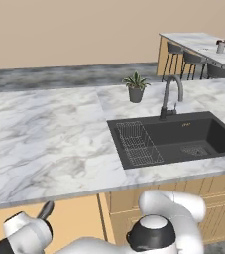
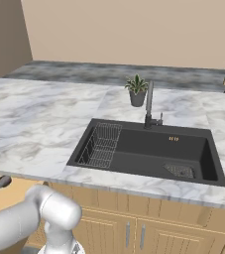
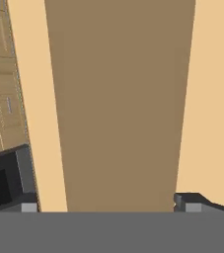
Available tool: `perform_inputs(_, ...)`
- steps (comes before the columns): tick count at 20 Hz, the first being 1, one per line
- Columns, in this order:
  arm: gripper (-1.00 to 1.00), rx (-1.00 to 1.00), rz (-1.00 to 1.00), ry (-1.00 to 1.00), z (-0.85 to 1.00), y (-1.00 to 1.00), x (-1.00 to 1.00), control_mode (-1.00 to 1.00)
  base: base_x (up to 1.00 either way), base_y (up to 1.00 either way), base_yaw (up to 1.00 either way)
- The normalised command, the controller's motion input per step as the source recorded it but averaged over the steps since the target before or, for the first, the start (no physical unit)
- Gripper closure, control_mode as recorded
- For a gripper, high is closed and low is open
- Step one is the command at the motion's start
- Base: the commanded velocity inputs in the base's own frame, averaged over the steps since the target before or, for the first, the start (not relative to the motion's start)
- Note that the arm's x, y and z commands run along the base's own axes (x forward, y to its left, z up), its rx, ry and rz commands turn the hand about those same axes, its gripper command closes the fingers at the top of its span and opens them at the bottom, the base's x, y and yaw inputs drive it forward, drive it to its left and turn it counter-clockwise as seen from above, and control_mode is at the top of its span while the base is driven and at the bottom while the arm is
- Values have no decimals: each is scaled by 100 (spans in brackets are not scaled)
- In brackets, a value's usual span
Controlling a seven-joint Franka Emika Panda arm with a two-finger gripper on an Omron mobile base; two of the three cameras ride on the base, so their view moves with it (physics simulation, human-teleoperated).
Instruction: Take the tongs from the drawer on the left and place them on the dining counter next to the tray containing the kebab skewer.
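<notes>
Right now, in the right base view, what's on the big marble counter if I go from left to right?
Wire rack inside the black sink, then the little potted plant, then the faucet, then the sink's drain.

Grey-veined white marble worktop (image 1: 44,134), black sink (image 1: 183,139), green plant (image 1: 136,82)

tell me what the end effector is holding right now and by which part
Nothing is held. In the hand view the end effector stands wide open, with only a light-wood surface seen between its fingertips.

Glossy white rounded arm (image 1: 171,213) — dark joint caps, seemingly grey-tipped tool (image 3: 106,203).
</notes>
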Motion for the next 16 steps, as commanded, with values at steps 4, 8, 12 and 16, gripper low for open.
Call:
perform_inputs(4, -100, 0, 7, 11, -19, 23, -32, -100, 0, 0, 0)
perform_inputs(8, -100, 0, 9, 15, -26, 17, -20, -100, 0, 0, 0)
perform_inputs(12, -100, 0, 8, 14, -46, 21, -29, -100, 0, 0, 0)
perform_inputs(16, -100, 0, 5, 6, -56, 22, -49, -100, 0, 0, 0)
